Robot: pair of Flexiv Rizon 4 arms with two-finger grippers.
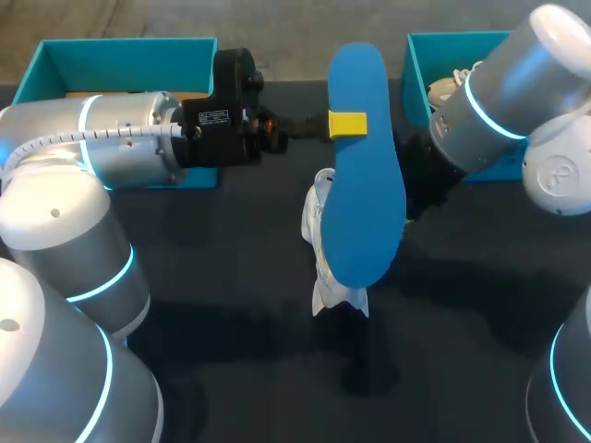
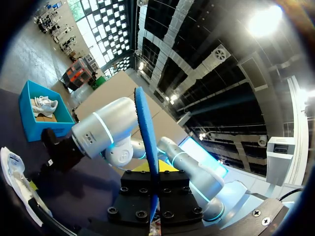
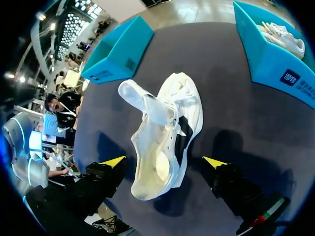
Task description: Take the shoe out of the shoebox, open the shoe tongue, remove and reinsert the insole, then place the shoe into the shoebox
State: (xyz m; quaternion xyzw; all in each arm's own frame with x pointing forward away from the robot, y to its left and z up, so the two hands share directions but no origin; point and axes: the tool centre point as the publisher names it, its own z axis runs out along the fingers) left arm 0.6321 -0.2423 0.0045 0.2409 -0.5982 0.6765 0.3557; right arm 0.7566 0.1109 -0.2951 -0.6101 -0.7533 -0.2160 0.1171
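Above the table [image 1: 212, 277], our left gripper [image 1: 347, 125] clamps the blue insole [image 1: 362, 194]; our right gripper [image 3: 164, 162] stands spread wide, facing the white shoe [image 3: 167, 132].

1. My head camera looks down on the desk [image 1: 231, 277] from above and behind me.
2. My left wrist camera faces along my left jaws, tilted upward, with the blue insole [image 2: 147, 147] edge-on and very near.
3. My right wrist camera looks down, close above the white shoe [image 3: 162, 147].
4. The head view shows insole and shoe too.
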